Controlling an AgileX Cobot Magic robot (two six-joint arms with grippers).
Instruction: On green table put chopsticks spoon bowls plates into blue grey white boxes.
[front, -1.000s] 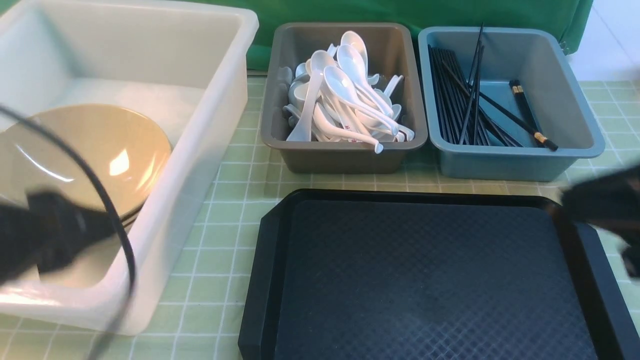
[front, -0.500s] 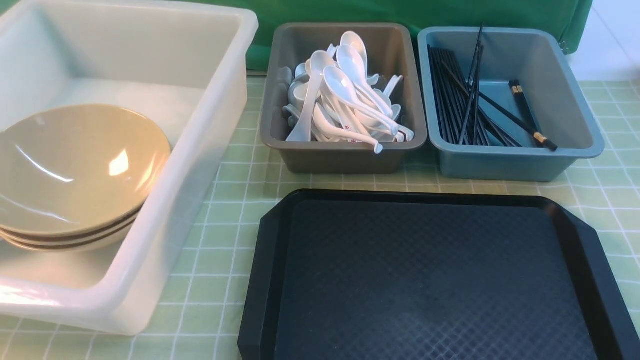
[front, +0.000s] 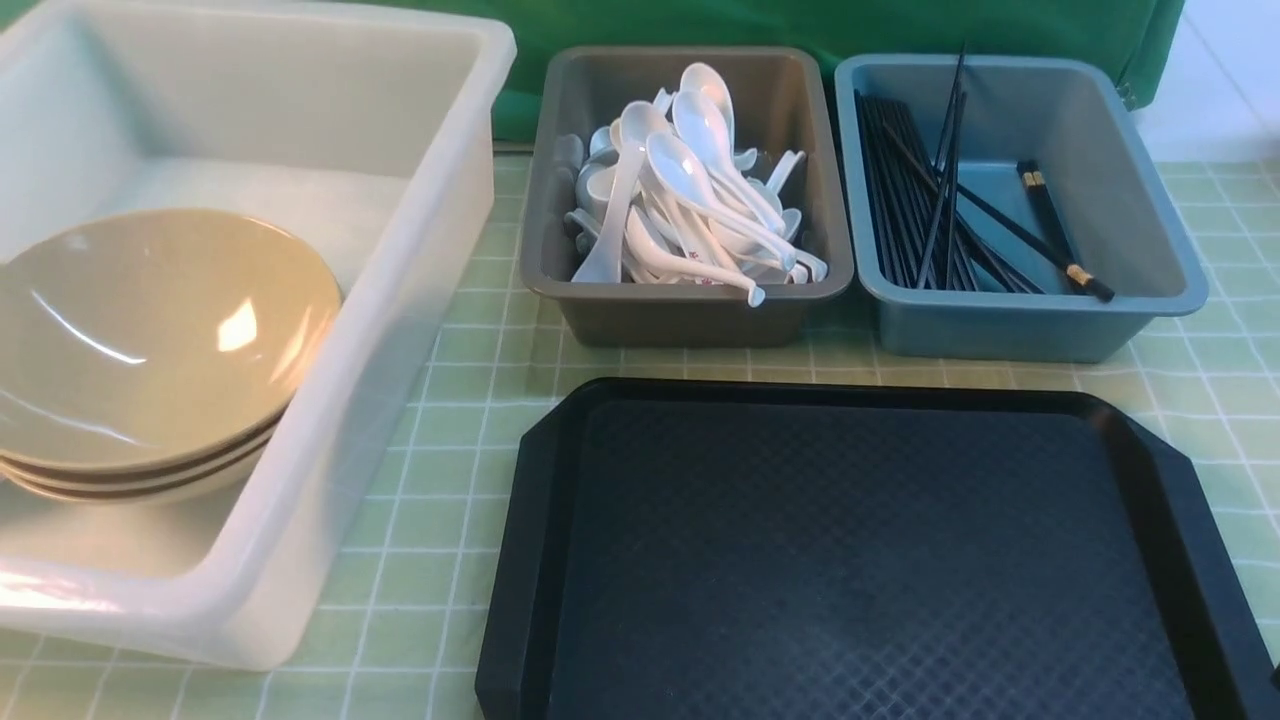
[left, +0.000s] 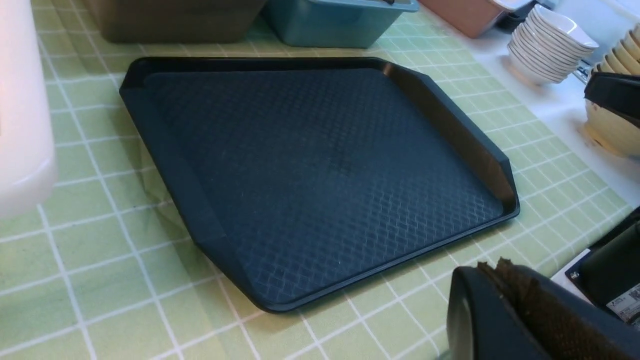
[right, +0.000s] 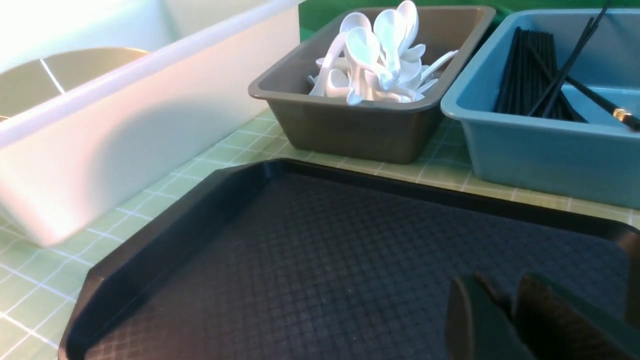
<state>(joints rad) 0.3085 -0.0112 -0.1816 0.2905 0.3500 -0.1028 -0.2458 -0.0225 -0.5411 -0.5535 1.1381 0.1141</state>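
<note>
Three tan bowls (front: 150, 330) sit stacked in the white box (front: 400, 300) at the left. White spoons (front: 690, 190) are heaped in the grey box (front: 690, 320), and black chopsticks (front: 915, 200) lie in the blue box (front: 1000, 330). No plates are to be told apart. Neither arm shows in the front view. My left gripper (left: 492, 267) is shut and empty, hanging over the green cloth beside the near edge of the black tray (left: 325, 165). My right gripper (right: 506, 295) hovers over the tray (right: 325, 260), a narrow gap between its fingers and nothing in it.
The black tray (front: 860, 560) lies bare in front of the grey and blue boxes. Off the green cloth, in the left wrist view, stand a stack of white bowls (left: 547, 47), tan bowls (left: 612, 130) and a brown box (left: 470, 15).
Both arms have drawn back out of the front view: the left from over the white box, the right from the tray's right edge. The left gripper has shut.
</note>
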